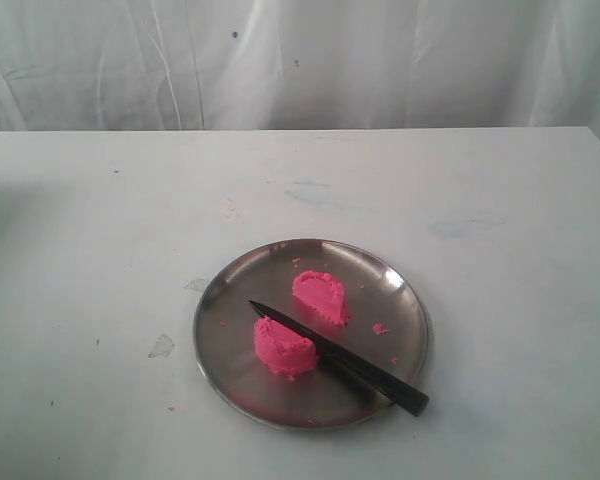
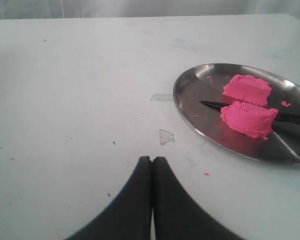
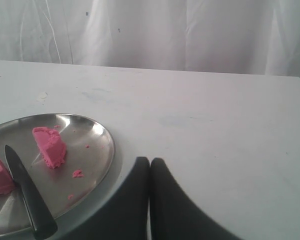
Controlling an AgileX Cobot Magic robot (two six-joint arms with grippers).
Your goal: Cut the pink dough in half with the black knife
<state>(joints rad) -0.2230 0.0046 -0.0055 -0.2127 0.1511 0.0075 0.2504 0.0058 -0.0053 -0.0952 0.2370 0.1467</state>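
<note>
1. A round steel plate [image 1: 220, 325] shows a brushed, reflective metal finish, its rim catching light and mirroring pink from what lies on it.
2. The bright pink dough [image 1: 284, 347], in two halves, looks soft and matt, with grainy, crumbly cut faces and smoother tops [image 2: 247, 88].
3. The slim all-black knife [image 1: 365, 368] has a dull, matt blade and handle with only a faint sheen [image 3: 27, 194].
4. The white counter [image 1: 100, 250] is smooth and matt, marked with scuffs, faint blue smears and small stains.
5. Behind it hangs a white cloth backdrop [image 1: 380, 60], wrinkled and slightly translucent.
6. The left claw [image 2: 152, 165] and right claw [image 3: 150, 165] appear as smooth, matt black plastic.
</note>
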